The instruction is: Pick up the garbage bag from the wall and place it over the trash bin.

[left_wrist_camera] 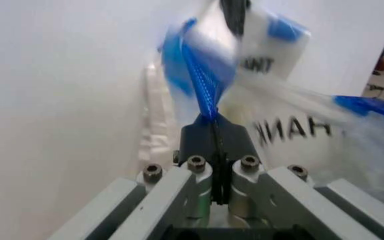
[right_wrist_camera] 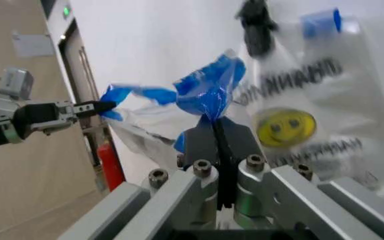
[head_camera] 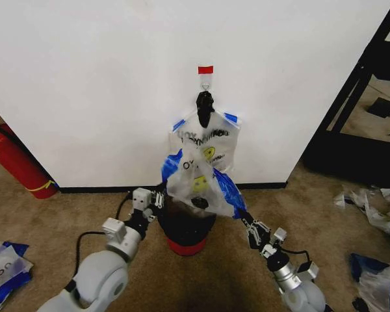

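Note:
The garbage bag (head_camera: 196,185), translucent white with a yellow smiley and blue handles, is stretched between both grippers just above the trash bin (head_camera: 185,229), a dark round bin with a red base. My left gripper (head_camera: 158,197) is shut on one blue handle (left_wrist_camera: 209,97), left of the bin. On the bin's right, my right gripper (head_camera: 249,227) is shut on the other blue handle (right_wrist_camera: 209,95). The wall (head_camera: 97,84) behind carries a red tape strip (head_camera: 205,69) and a hook.
Another lettered bag (head_camera: 213,138) and a black knotted lump (head_camera: 205,106) hang from the hook. A red fire extinguisher (head_camera: 16,162) leans at the left. Loose bags lie on the carpet at left (head_camera: 3,268) and right (head_camera: 377,276). A black frame (head_camera: 351,97) stands right.

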Robot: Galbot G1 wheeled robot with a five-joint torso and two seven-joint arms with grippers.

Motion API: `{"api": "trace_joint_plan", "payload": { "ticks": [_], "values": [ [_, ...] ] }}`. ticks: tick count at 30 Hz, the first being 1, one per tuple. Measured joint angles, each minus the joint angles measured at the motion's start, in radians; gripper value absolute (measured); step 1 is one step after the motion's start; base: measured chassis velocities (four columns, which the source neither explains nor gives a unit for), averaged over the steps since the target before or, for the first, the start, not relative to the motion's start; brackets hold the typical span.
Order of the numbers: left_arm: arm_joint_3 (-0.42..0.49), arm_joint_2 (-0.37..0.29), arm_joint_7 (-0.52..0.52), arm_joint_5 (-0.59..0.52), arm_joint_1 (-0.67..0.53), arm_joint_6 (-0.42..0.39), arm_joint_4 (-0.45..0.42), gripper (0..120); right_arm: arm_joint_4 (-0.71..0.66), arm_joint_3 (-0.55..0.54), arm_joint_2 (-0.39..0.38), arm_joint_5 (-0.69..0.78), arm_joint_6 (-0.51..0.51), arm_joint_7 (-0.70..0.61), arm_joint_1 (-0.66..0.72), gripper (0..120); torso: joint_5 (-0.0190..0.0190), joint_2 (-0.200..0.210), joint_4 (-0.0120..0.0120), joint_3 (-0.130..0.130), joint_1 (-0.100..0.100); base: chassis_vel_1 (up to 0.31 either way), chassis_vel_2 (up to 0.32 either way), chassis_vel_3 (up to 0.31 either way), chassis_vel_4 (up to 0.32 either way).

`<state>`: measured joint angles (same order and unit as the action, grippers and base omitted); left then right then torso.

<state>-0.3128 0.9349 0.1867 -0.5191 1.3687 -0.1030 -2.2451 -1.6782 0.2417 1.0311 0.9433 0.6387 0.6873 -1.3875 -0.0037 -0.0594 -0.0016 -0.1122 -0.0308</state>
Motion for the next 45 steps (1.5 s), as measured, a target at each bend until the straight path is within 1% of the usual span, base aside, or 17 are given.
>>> {"api": "trace_joint_plan", "payload": {
  "ticks": [2, 5, 10, 11, 13, 16, 17, 23, 25, 28, 30, 34, 36, 37, 39, 43, 45],
  "values": [
    [-0.027, -0.007, 0.000, -0.001, 0.016, 0.001, -0.021, 0, -0.025, 0.004, -0.008, 0.001, 0.006, 0.000, -0.003, 0, 0.0000, 0.000, 0.0000, 0.000, 0.000, 0.000, 0.000, 0.000, 0.000],
    [-0.042, -0.007, 0.000, 0.001, 0.028, 0.004, -0.034, 0, -0.033, 0.005, -0.010, 0.000, 0.011, -0.001, 0.006, 0, 0.0000, 0.000, -0.0001, 0.000, 0.000, 0.000, 0.000, 0.000, 0.000],
    [-0.057, 0.001, 0.000, 0.022, 0.041, 0.021, -0.034, 0, -0.008, -0.002, -0.006, -0.014, 0.021, -0.002, 0.048, 0, -0.0003, 0.000, 0.0001, 0.000, 0.000, 0.000, 0.000, 0.000, 0.000],
    [-0.064, 0.006, 0.000, 0.030, 0.039, 0.030, -0.028, 0, 0.021, -0.012, 0.005, -0.018, 0.022, -0.008, 0.085, 0, 0.0002, 0.000, 0.0000, 0.000, 0.000, 0.000, 0.000, 0.000, 0.000],
    [-0.070, 0.007, 0.000, 0.031, 0.025, 0.033, -0.020, 0, 0.056, -0.026, 0.021, -0.018, 0.023, -0.017, 0.137, 0, -0.0001, 0.000, 0.0000, 0.000, 0.000, 0.000, 0.000, 0.000, 0.000],
    [-0.078, -0.003, 0.000, 0.029, -0.006, 0.036, 0.006, 0, 0.117, -0.046, 0.041, -0.018, 0.024, -0.026, 0.213, 0, 0.0000, 0.000, 0.0003, 0.000, 0.000, 0.000, 0.000, 0.000, 0.000],
    [-0.078, -0.003, 0.000, 0.029, -0.006, 0.036, 0.006, 0, 0.117, -0.046, 0.041, -0.018, 0.024, -0.026, 0.213, 0, 0.0000, 0.000, 0.0003, 0.000, 0.000, 0.000, 0.000, 0.000, 0.000],
    [-0.077, -0.008, -0.013, 0.039, -0.035, 0.070, 0.080, 0, 0.228, -0.097, 0.072, -0.018, 0.032, -0.030, 0.295, 0, 0.0000, 0.000, 0.0001, 0.000, 0.000, 0.000, 0.000, 0.000, 0.000],
    [-0.074, -0.005, -0.017, 0.048, -0.034, 0.078, 0.093, 0, 0.242, -0.106, 0.076, -0.020, 0.034, -0.029, 0.299, 0, 0.0000, 0.000, 0.0000, 0.000, 0.000, 0.000, 0.000, 0.000, 0.000],
    [-0.045, 0.000, -0.017, 0.085, -0.011, 0.095, 0.131, 0, 0.284, -0.144, 0.076, -0.045, 0.043, -0.031, 0.300, 0, 0.0000, 0.000, 0.0000, 0.000, 0.000, 0.000, 0.000, 0.000, 0.000],
    [-0.014, -0.002, -0.007, 0.100, 0.001, 0.096, 0.155, 0, 0.297, -0.162, 0.064, -0.086, 0.045, -0.036, 0.288, 0, 0.0002, 0.000, 0.0006, 0.000, 0.000, 0.000, 0.000, 0.000, 0.000],
    [0.034, -0.014, 0.002, 0.104, 0.003, 0.094, 0.187, 0, 0.299, -0.165, 0.044, -0.142, 0.045, -0.037, 0.253, 0, -0.0002, 0.000, -0.0006, 0.000, 0.000, 0.000, 0.000, 0.000, 0.000],
    [0.041, -0.018, 0.002, 0.107, 0.006, 0.094, 0.193, 0, 0.299, -0.168, 0.039, -0.150, 0.045, -0.037, 0.248, 0, -0.0002, 0.000, -0.0008, 0.000, 0.000, 0.000, 0.000, 0.000, 0.000],
    [0.062, -0.035, -0.001, 0.125, 0.024, 0.092, 0.211, 0, 0.298, -0.184, 0.024, -0.164, 0.043, -0.038, 0.240, 0, 0.0001, 0.000, -0.0002, 0.000, 0.000, 0.000, 0.000, 0.000, 0.000],
    [0.070, -0.045, -0.010, 0.146, 0.035, 0.094, 0.221, 0, 0.297, -0.194, 0.017, -0.174, 0.043, -0.038, 0.237, 0, 0.0001, 0.000, 0.0004, 0.000, 0.000, 0.000, 0.000, 0.000, 0.000],
    [0.075, -0.055, -0.021, 0.165, 0.047, 0.098, 0.223, 0, 0.275, -0.197, 0.011, -0.179, 0.042, -0.040, 0.226, 0, 0.0001, 0.000, -0.0001, 0.000, 0.000, 0.000, 0.000, 0.000, 0.000],
    [0.076, -0.066, -0.027, 0.177, 0.060, 0.098, 0.218, 0, 0.228, -0.197, 0.005, -0.171, 0.032, -0.061, 0.208, 0, 0.0001, 0.000, -0.0002, 0.000, 0.000, 0.000, 0.000, 0.000, 0.000]
  ]
}}
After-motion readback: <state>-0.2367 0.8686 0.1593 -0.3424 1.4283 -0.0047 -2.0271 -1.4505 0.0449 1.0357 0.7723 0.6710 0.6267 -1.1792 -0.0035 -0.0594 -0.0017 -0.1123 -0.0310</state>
